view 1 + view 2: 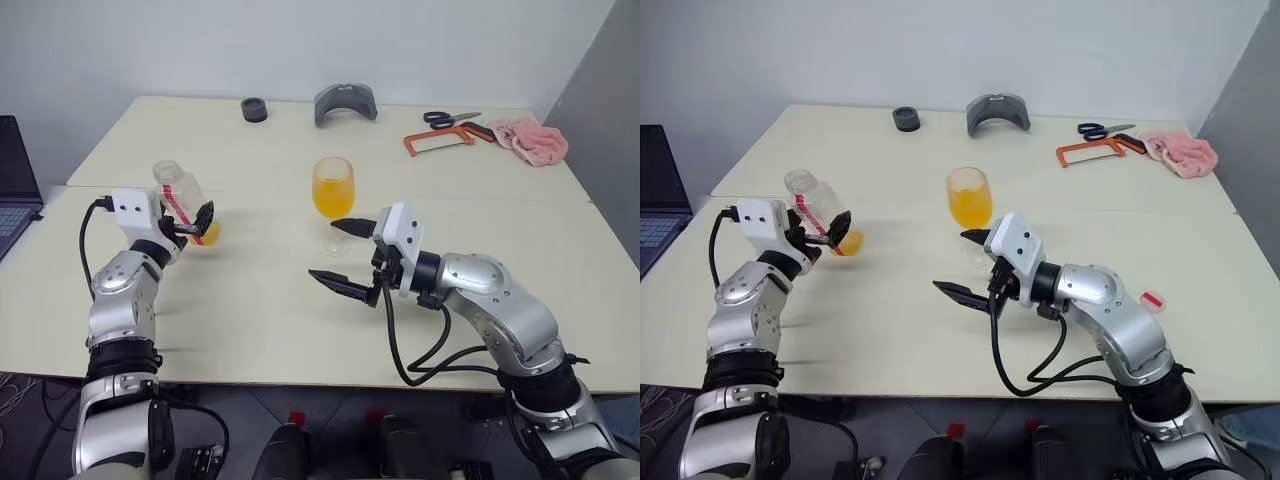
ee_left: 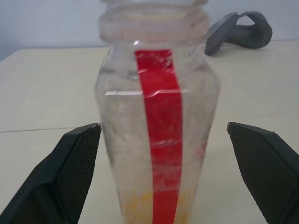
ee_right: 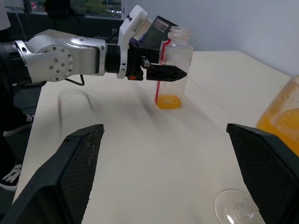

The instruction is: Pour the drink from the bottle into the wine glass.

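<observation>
Pouring looks finished: the wine glass at frame centre holds most of the drink. Left gripper stands wide open around the nearly empty bottle, mid-left. Right gripper gapes empty beside the glass. Next, the left arm must retreat cleanly.
</observation>
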